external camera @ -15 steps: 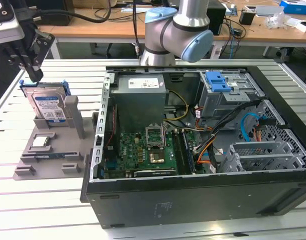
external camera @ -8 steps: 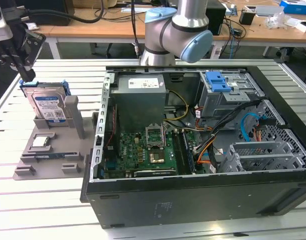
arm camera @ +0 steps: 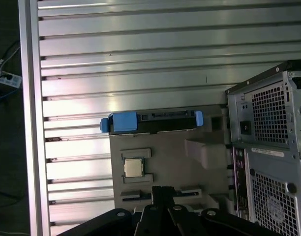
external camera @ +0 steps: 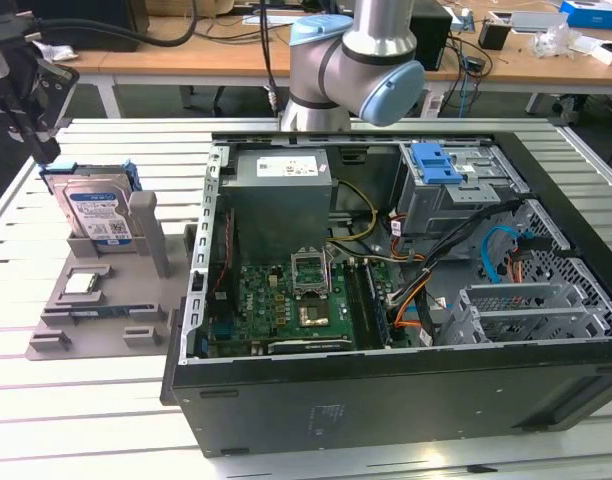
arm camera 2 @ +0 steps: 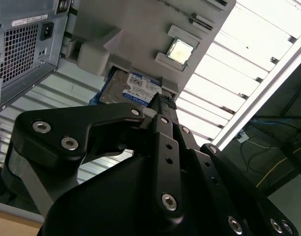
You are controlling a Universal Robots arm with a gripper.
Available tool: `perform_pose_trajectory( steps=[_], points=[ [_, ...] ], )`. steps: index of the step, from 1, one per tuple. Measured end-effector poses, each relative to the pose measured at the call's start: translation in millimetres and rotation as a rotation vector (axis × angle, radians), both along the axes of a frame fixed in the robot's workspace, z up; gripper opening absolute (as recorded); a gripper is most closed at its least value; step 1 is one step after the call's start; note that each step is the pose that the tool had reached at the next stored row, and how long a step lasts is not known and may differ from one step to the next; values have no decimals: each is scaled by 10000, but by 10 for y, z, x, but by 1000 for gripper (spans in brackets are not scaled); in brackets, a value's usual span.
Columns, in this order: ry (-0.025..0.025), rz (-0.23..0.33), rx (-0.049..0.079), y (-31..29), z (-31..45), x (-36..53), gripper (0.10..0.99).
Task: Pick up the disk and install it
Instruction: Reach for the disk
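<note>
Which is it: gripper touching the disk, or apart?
Apart. In the first wrist view the gripper is clear of the disk; the grey holder and the processor chip show between them.

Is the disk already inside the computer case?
No, the disk stands upright in the grey holder, outside the computer case.

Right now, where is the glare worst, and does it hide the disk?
First wrist view: the table glares in white bands, but the disk, edge-on, shows clearly. Second wrist view: the table slats beyond the grey tray wash out. Exterior view: even light, no glare on the disk.
</note>
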State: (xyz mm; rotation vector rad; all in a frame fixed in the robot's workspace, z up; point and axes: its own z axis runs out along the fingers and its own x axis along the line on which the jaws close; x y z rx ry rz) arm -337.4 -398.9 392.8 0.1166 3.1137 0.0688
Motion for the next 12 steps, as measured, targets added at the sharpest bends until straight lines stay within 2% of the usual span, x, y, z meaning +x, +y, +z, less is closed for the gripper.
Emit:
perform_pose_trajectory(
  steps=[12],
  points=[
    [1,-1,0,0,0,-188,106]
  ],
)
